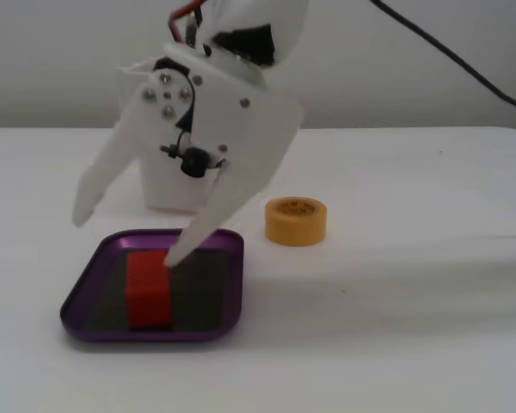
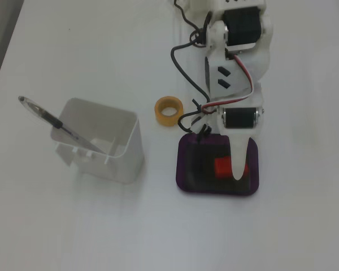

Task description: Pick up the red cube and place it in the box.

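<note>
The red cube (image 1: 149, 288) lies flat inside the box, a shallow purple tray (image 1: 84, 297) with a dark floor. My white gripper (image 1: 127, 236) is open above the tray. One fingertip (image 1: 175, 255) is down at the cube's far right corner, and I cannot tell whether it touches. The other finger (image 1: 84, 211) is raised out to the left, clear of the tray. In the fixed view from above, the gripper (image 2: 238, 169) hangs over the cube (image 2: 221, 167) and covers its right part. The tray's rim (image 2: 181, 169) shows around it.
A yellow tape roll (image 1: 296, 220) stands just right of the tray; it also shows from above (image 2: 169, 112). A tall white square cup (image 2: 104, 141) with a pen (image 2: 56, 123) leaning in it stands left of the tray in the view from above.
</note>
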`<state>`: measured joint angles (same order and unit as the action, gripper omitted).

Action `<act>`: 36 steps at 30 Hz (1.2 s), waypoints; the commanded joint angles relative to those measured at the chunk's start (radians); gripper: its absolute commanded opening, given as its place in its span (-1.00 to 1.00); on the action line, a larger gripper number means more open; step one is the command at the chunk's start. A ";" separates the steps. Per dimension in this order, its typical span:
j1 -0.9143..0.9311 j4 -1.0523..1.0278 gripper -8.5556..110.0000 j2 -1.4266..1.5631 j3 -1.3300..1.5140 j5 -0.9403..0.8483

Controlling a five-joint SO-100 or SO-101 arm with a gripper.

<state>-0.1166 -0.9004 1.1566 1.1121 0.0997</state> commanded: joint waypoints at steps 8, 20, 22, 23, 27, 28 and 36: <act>-0.006 -0.448 -0.45 0.362 -0.244 0.011; 0.008 -0.687 -0.45 0.776 0.032 -0.037; 0.009 -0.683 -0.45 0.844 0.146 -0.037; 0.009 -0.673 -0.45 0.877 0.212 -0.037; 0.009 -0.612 -0.45 1.054 0.529 -0.034; 0.009 -0.565 -0.45 1.108 0.617 -0.035; 0.026 -0.121 -0.45 1.548 1.327 -0.025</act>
<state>-0.1104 -1.1674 2.5479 2.2151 0.0675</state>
